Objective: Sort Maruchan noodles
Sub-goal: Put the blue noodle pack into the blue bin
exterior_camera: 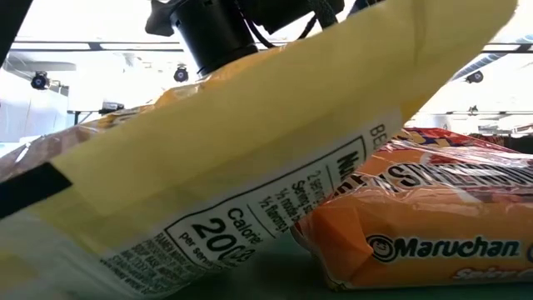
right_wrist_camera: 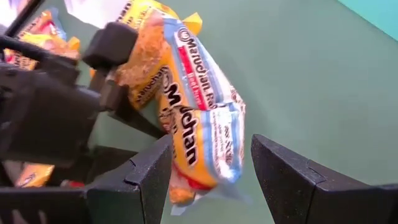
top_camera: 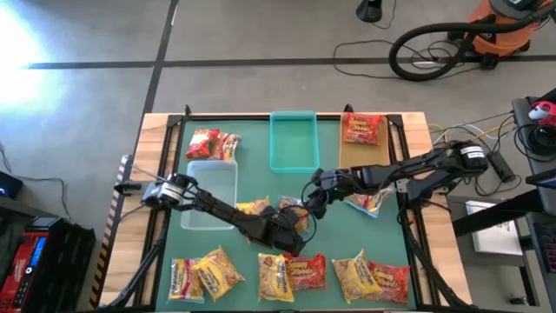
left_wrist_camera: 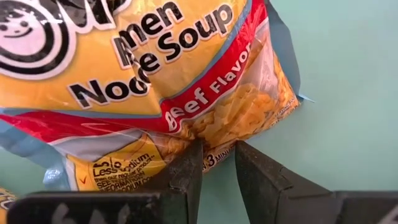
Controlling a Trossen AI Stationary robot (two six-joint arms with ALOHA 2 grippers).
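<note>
Left gripper [left_wrist_camera: 217, 165] pinches beef packet's [left_wrist_camera: 155, 81] edge; right gripper [right_wrist_camera: 211, 177] spread

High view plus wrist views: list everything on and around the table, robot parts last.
Maruchan packets: about twelve; yellow, red, orange; six along the high view's bottom edge, the rest scattered.
Beef packet: one, yellow with red band, mid-table.
Teal tray: one, far centre.
Clear tray: one, left.
Tan tray: one, right, holding a red packet.
Vacuum cleaner: one, orange, on the floor.
Left gripper: shut on the beef packet's edge.
Right gripper: open, fingers either side of it.
</note>
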